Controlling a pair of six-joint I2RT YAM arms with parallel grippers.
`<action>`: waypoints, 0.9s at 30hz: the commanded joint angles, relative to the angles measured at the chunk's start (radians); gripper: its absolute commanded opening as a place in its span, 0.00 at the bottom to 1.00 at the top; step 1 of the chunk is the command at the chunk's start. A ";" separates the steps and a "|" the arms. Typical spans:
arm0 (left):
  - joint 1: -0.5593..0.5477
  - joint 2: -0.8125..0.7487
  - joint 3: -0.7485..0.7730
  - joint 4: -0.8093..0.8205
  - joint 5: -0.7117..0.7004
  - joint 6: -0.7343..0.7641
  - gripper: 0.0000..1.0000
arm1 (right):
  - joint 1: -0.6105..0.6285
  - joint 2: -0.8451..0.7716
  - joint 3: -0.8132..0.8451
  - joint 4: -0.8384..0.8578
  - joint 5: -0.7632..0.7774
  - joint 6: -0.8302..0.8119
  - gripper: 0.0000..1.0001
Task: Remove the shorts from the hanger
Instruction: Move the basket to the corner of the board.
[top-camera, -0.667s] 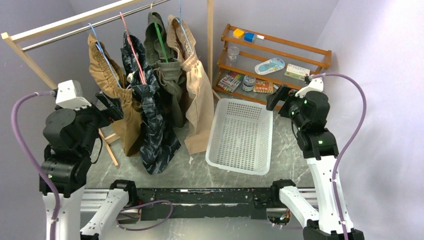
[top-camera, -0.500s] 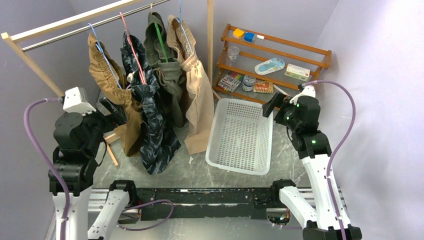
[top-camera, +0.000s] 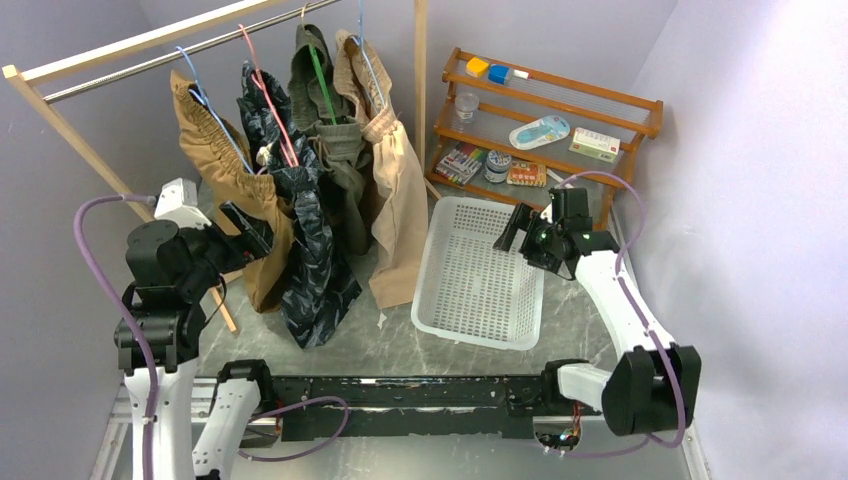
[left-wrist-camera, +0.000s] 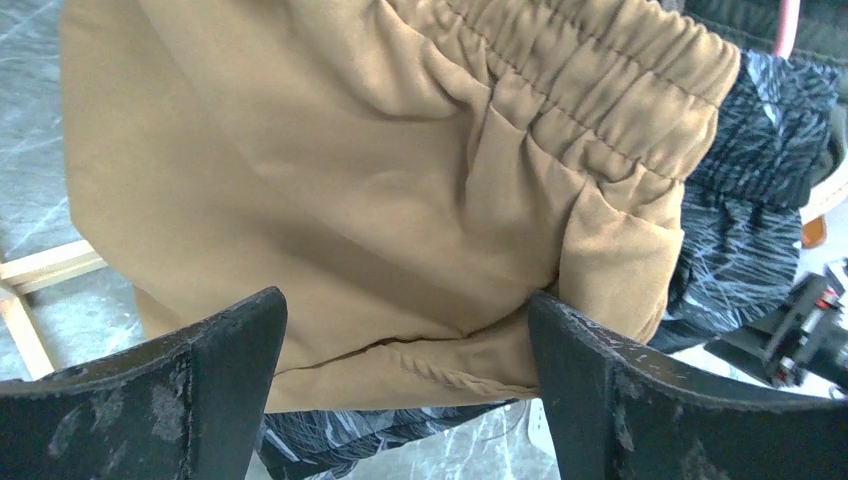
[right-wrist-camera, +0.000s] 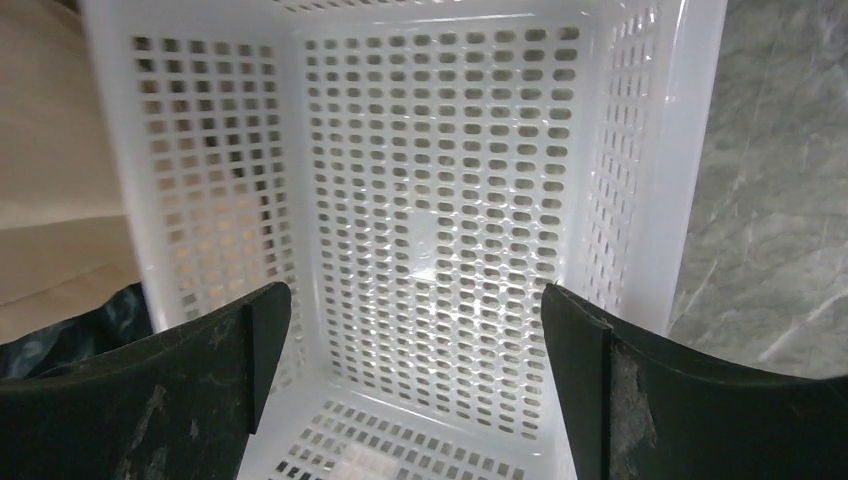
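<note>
Four pairs of shorts hang on hangers from a rail (top-camera: 150, 52): tan-brown shorts (top-camera: 225, 170), dark navy patterned shorts (top-camera: 312, 262), olive green shorts (top-camera: 345, 170) and light beige shorts (top-camera: 400, 210). My left gripper (top-camera: 255, 232) is open at the lower side of the tan-brown shorts. In the left wrist view the left gripper (left-wrist-camera: 405, 310) has a fold of the tan-brown shorts (left-wrist-camera: 380, 200) spanning the gap between its fingers, with the navy shorts (left-wrist-camera: 740, 170) behind. My right gripper (top-camera: 515, 228) is open and empty over the white basket (top-camera: 437, 255). The right wrist view has this gripper (right-wrist-camera: 415, 300) looking into the basket (right-wrist-camera: 660, 150).
A wooden shelf (top-camera: 555, 120) with small items stands at the back right, just behind the basket. The rack's wooden post (top-camera: 421, 70) rises between the shorts and the shelf. Its slanted left leg (top-camera: 95, 155) runs down beside my left arm. Purple walls close in on both sides.
My left gripper has moved right, up to the tan-brown shorts, nudging them. My right arm has swung left and lowered, bringing its gripper over the basket's far right corner.
</note>
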 joint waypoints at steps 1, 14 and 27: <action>0.021 -0.014 0.031 -0.021 0.114 0.030 0.94 | 0.000 0.087 -0.008 0.007 0.037 -0.026 1.00; 0.030 -0.155 0.186 -0.111 0.075 0.094 0.94 | -0.004 0.125 0.036 -0.118 0.709 0.165 1.00; 0.032 -0.142 0.221 -0.173 0.294 0.153 0.94 | 0.377 0.081 0.129 0.055 0.327 0.246 1.00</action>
